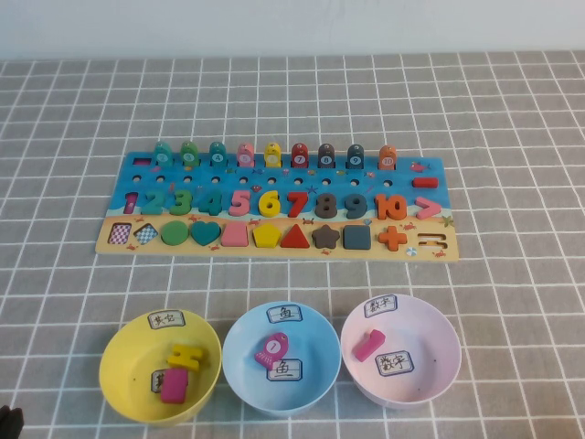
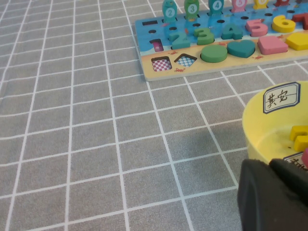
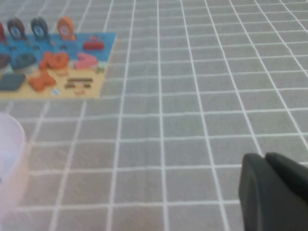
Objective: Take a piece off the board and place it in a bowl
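Note:
The puzzle board [image 1: 108, 247] lies across the middle of the table, with fish pegs, number pieces and shape pieces such as the red triangle [image 1: 294, 237] in it. In front stand a yellow bowl [image 1: 119, 366], a blue bowl [image 1: 239, 366] and a pink bowl [image 1: 434, 338]. The yellow bowl holds a yellow piece [image 1: 186, 356] and a magenta piece [image 1: 174, 385]. The blue bowl holds a pink fish [image 1: 271, 347], the pink bowl a pink piece [image 1: 368, 345]. My left gripper [image 2: 269, 163] is shut and empty, low beside the yellow bowl [image 2: 269, 130]. My right gripper [image 3: 264, 156] is shut and empty, over bare cloth right of the board [image 3: 103, 72].
A grey cloth with a white grid covers the table. The board's two left shape slots [image 1: 132, 234] and the slot at its front right [image 1: 430, 244] are empty. Only a dark tip of the left arm [image 1: 7, 421] shows in the high view.

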`<move>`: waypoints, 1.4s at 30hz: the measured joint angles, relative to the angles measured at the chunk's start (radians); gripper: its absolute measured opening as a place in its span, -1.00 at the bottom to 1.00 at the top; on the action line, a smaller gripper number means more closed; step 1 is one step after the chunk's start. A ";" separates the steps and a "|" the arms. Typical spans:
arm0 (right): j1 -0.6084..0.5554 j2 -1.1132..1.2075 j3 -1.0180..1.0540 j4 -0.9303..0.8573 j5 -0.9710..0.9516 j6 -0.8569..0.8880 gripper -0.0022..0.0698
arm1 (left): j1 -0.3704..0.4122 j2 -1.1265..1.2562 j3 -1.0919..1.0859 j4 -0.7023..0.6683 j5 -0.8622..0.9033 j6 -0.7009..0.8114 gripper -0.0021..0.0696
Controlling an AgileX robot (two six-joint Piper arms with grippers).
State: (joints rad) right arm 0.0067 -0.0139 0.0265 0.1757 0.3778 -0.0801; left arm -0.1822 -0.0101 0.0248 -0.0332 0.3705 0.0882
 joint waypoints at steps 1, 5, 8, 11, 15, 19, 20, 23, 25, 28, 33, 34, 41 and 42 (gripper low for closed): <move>0.000 0.000 0.000 0.019 -0.008 0.000 -0.99 | 0.000 0.000 0.000 0.000 0.000 0.000 -0.94; 0.000 0.000 0.000 0.137 -0.058 0.000 -0.99 | 0.000 0.000 0.000 0.000 0.000 0.000 -0.94; 0.000 0.000 0.000 0.193 -0.105 0.000 -0.99 | 0.000 0.000 0.000 0.000 0.000 0.000 -0.94; 0.000 0.000 0.000 0.283 -0.137 0.000 -0.99 | 0.000 0.000 0.000 0.000 0.000 0.000 -0.94; 0.000 0.000 0.000 0.390 -0.160 0.000 -0.99 | 0.000 0.000 0.000 0.000 0.000 0.000 -0.94; 0.000 0.000 0.000 0.533 -0.172 0.000 -0.99 | 0.000 0.000 0.000 0.002 0.000 0.000 -0.94; 0.000 0.000 0.000 0.550 -0.173 -0.005 -0.99 | 0.000 0.000 0.000 0.002 0.000 0.000 -0.94; 0.000 0.000 0.000 0.579 -0.180 -0.034 -0.99 | 0.000 0.000 0.000 0.002 0.000 0.000 -0.94; 0.000 0.000 0.000 0.593 -0.193 -0.041 -0.99 | 0.000 0.000 0.000 0.002 0.000 0.000 -0.94; 0.000 0.000 0.000 0.644 -0.215 -0.041 -0.99 | 0.000 0.000 0.000 0.002 0.000 -0.002 -0.94; 0.000 0.000 -0.004 0.746 -0.208 -0.043 -0.99 | 0.000 0.000 0.000 0.002 0.000 -0.002 -0.94; 0.000 0.002 -0.014 0.753 -0.195 -0.043 -0.99 | 0.000 0.000 0.000 0.002 0.000 -0.002 -0.94; 0.000 0.230 -0.191 0.687 0.014 -0.045 -0.99 | 0.000 0.000 0.000 0.002 0.000 -0.002 -0.94; 0.000 0.280 -0.224 0.661 0.056 -0.045 -0.99 | 0.000 0.000 0.000 0.002 0.000 -0.002 -0.94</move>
State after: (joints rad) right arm 0.0067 0.2658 -0.1975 0.8364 0.4343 -0.1253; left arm -0.1822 -0.0101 0.0248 -0.0314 0.3705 0.0863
